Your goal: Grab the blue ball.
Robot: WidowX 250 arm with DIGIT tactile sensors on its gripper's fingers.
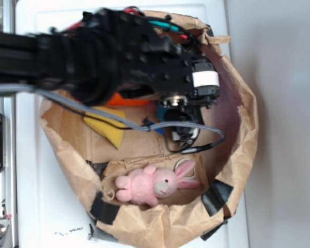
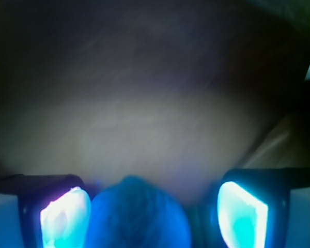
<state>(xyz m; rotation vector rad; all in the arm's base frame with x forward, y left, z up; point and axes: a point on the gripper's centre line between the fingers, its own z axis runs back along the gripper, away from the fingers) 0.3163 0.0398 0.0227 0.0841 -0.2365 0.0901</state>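
Between the hand's (image 2: 154, 212) glowing pads — round, rubbery blue ball (image 2: 137, 217).

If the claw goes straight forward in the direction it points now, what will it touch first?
Most likely the blue ball, which sits between the two fingers of the open claw in the wrist view. Beyond it is only blurred brown paper; depth is unclear.
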